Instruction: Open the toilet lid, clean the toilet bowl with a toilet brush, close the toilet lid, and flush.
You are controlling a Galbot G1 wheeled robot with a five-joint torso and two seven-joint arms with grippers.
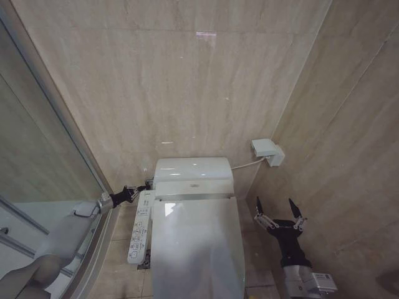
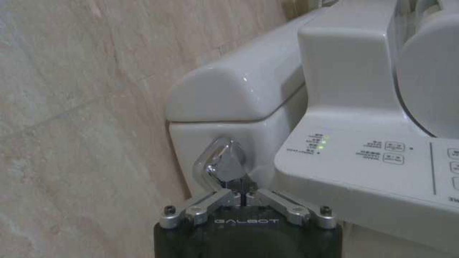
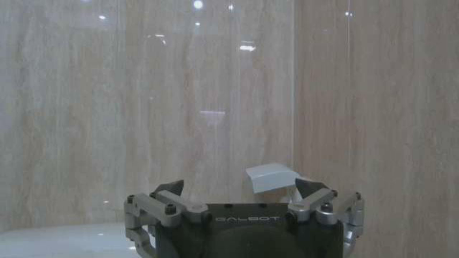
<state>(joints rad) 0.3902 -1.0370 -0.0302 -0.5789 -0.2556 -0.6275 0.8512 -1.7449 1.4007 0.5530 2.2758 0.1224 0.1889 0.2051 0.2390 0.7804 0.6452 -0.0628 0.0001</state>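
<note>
toilet lid: glossy white, lay flat and closed over the toilet bowl, of which little more than the outer edge showed beneath it. it lay between the two grippers and touched neither.

cistern: white, set against the beige tiled wall behind the lid.

flush lever: chrome, mounted on the side of the cistern at the robot's left. in the left wrist view it stood directly ahead of the fingertips, its lower end at or touching the point where they met; actual contact could not be told.

left gripper: reached in from the robot's left, level with the back of the toilet, just beside the cistern's side. its jaws were drawn together with no gap between the tips, and nothing was clamped between them.

button panel: long white side panel along the left of the bowl, just below and beside the left gripper; small green lights glowed on it in the left wrist view.

right gripper: held to the robot's right of the toilet, near the side wall, well apart from the lid. its jaws stood wide apart and empty, tips pointing toward the back wall.

wall box: small, white, fixed in the corner beyond the right gripper, with a cable running to the cistern.
</note>
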